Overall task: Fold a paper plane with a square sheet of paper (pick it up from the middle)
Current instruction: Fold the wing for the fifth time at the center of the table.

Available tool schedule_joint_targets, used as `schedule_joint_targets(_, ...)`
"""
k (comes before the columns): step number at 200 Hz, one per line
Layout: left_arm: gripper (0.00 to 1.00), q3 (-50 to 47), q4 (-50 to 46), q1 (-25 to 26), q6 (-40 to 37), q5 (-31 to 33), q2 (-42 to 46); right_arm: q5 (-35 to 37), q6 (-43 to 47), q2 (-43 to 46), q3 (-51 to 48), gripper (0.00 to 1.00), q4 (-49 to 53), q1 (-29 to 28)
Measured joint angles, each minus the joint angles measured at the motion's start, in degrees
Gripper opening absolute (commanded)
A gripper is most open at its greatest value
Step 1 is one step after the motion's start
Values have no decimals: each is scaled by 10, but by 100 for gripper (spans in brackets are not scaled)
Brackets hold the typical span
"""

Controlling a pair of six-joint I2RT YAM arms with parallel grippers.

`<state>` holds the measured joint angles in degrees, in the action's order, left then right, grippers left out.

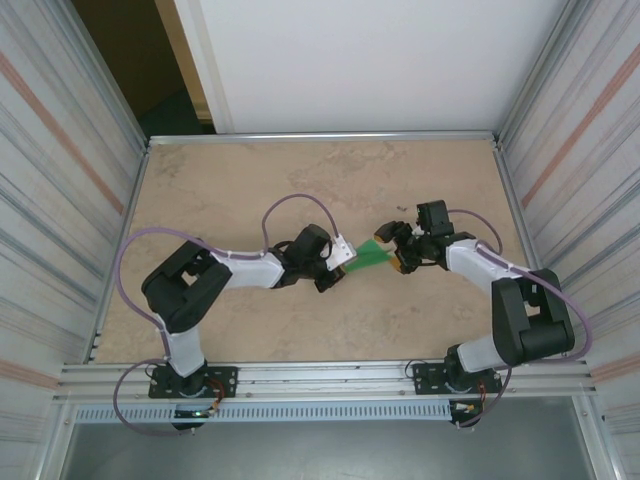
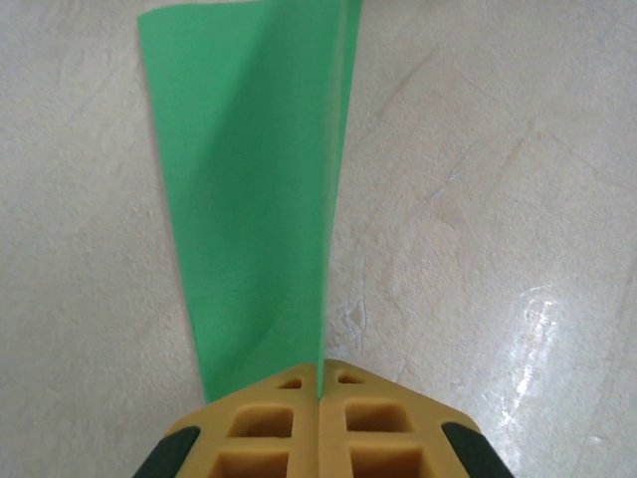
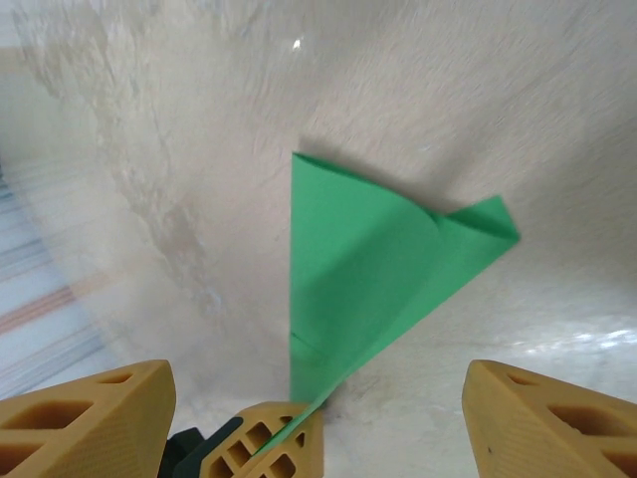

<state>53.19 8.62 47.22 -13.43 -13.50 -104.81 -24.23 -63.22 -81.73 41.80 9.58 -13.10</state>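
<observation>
The square sheet of paper (image 2: 249,199) is bright green and folded into a narrow, creased, pointed shape. It hangs just above the table between the two arms (image 1: 372,259). My left gripper (image 2: 320,383) is shut on one end of it, the tan fingers pressed together with the paper edge between them. In the top view the left gripper (image 1: 347,263) sits at the paper's left end. My right gripper (image 3: 317,413) stands open at the other end, its fingers (image 3: 90,418) wide on either side and touching nothing. The left gripper's fingertips (image 3: 264,443) show there, pinching the paper (image 3: 368,259).
The beige marbled table (image 1: 250,180) is fenced by corrugated panels on the left (image 1: 60,180) and right (image 1: 590,150) and a white wall behind. A metal rail (image 1: 320,375) runs along the near edge by the arm bases. The right gripper (image 1: 392,250) faces the left.
</observation>
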Motion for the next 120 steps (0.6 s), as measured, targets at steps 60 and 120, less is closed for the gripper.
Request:
schedule_joint_targets(60,0,65,-68,-17,60,-57,-26,22,71,43,-20,76,10,15)
schedule_joint_targets(120,0,126,-145,-48,126,-156,-47,22,120,55,-47,75,9,15)
